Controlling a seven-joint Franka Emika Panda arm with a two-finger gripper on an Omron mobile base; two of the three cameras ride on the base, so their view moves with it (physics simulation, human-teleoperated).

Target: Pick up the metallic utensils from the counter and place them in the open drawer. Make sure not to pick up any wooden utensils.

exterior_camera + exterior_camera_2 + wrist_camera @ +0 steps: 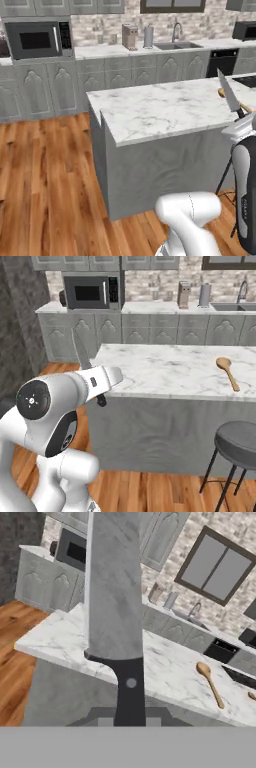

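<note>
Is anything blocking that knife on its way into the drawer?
I cannot tell: the drawer is not visible from here. The gripper holds the knife by its handle, blade up, off the counter's near edge. The wooden spoon lies well aside.

No text or label can be read anywhere (surfaces look plain).

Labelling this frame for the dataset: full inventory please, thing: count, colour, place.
knife: 1, silver blade, black handle, held upright off the island's near edge
wooden spoon: 1, tan, lying on the island's right part
island: 1, white marble top, grey base, centre
stool: 1, dark grey, at the island's right
microwave: 1, dark, back counter left
sink: 1, with faucet, back counter
toaster: 1, tan, back counter
paper roll: 1, white, by the sink
pincer: 1, shut on the knife handle
</note>
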